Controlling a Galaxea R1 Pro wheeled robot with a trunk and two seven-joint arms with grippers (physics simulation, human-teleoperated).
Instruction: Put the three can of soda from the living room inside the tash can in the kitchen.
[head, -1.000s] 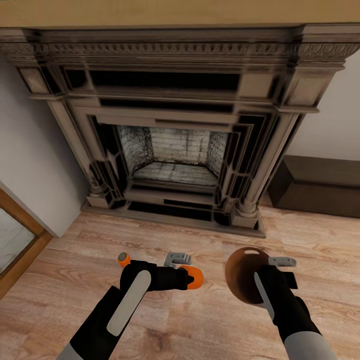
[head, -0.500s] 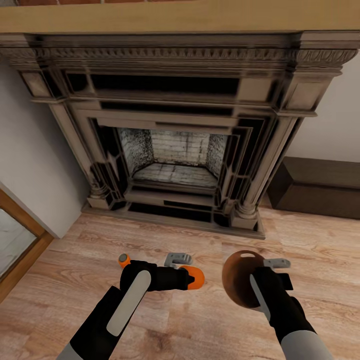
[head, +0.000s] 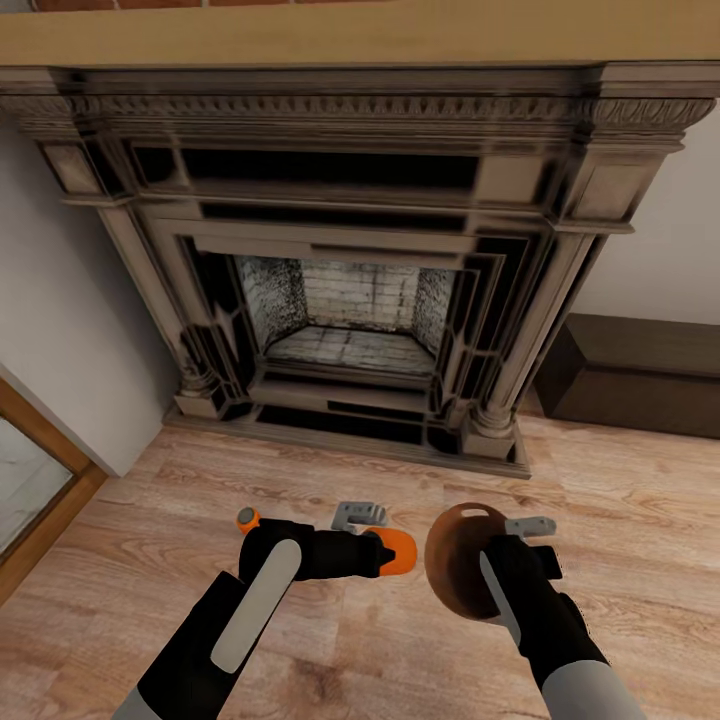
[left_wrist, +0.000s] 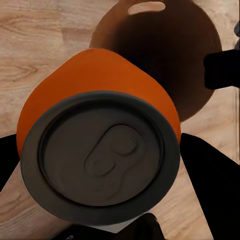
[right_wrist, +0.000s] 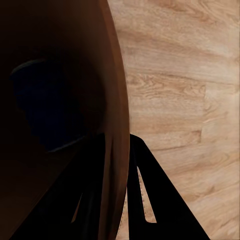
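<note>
Gripped sideways in the left pincer (head: 385, 553), an orange soda can (head: 398, 551) is held low over the light wood plank floor (head: 620, 500), its body pointing toward the trash can (head: 455, 560). In the left wrist view the can (left_wrist: 100, 150) is seen end-on, its grey top with the pull tab facing the camera, dark fingers (left_wrist: 210, 170) pressed against its sides, and the copper-brown bin (left_wrist: 165, 55) with its slot handle just past it. The bin is pinched at its rim by the right pincer (head: 520, 560) and is tilted so that its slot handle is seen at the upper edge; can and bin are close together but apart in the head view. In the right wrist view the bin wall (right_wrist: 117, 115) is seen clamped between two dark fingers (right_wrist: 150, 190), with the dark inside of the bin to one side and the floor (right_wrist: 190, 75) to the other. A second orange can (head: 247, 518) is seen on the floor just beyond the left forearm. A dark carved fireplace (head: 350, 260) stands ahead, with a dark low block (head: 640, 370) to its right and a wood-framed glass door (head: 30, 480) at the left.
</note>
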